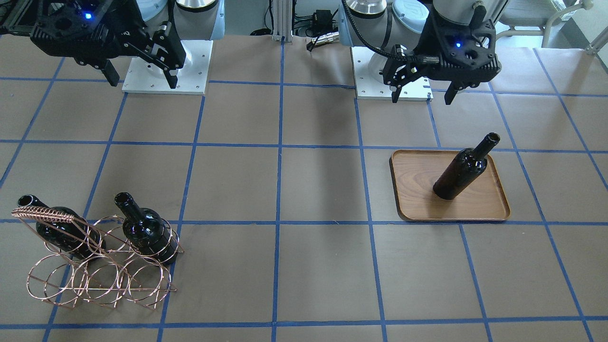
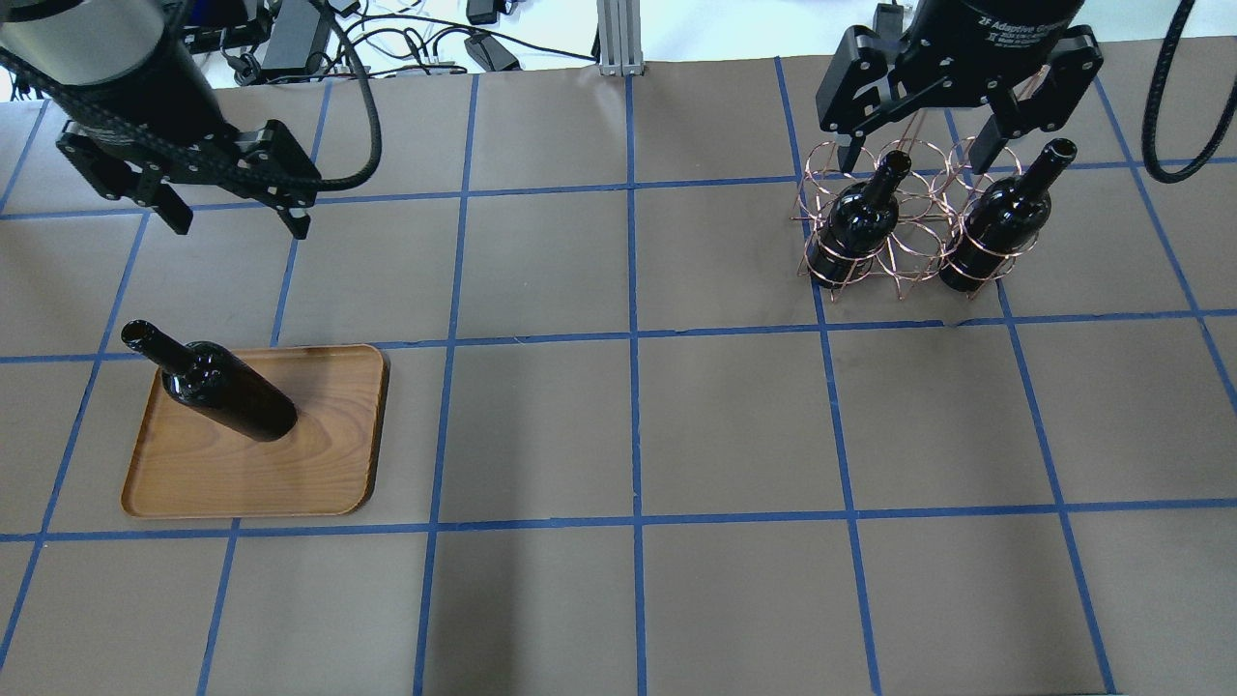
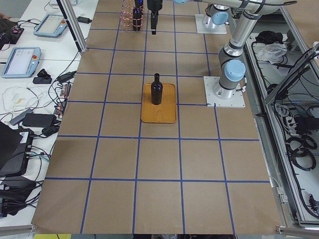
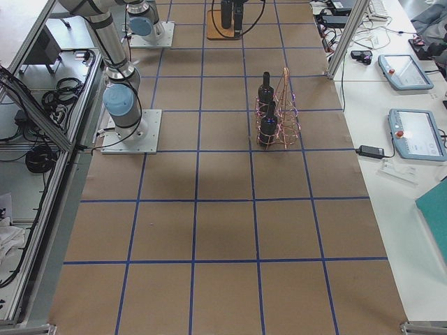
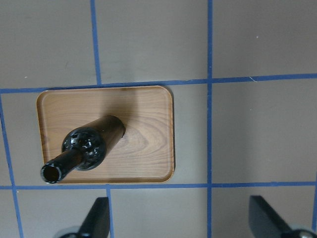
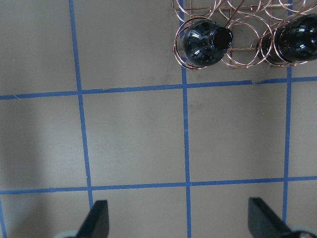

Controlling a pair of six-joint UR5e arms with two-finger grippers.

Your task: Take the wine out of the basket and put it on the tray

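One wine bottle [image 2: 227,391] stands upright on the wooden tray [image 2: 319,464]; both also show in the left wrist view, bottle [image 5: 94,144] and tray [image 5: 148,148]. Two more wine bottles [image 2: 855,227] [image 2: 995,232] stand upright in the copper wire basket [image 2: 908,253]. My left gripper [image 2: 242,230] is open and empty, raised above the table beyond the tray. My right gripper [image 2: 913,164] is open and empty, raised above the table short of the basket, which lies at the top edge of the right wrist view [image 6: 242,54]. In the front-facing view the basket [image 1: 95,280] is at lower left and the tray [image 1: 418,199] at right.
The table is covered in brown paper with a blue tape grid. Both arm bases [image 1: 166,66] [image 1: 394,71] sit at the robot's side of the table. Cables and a metal post [image 2: 618,39] lie past the far edge.
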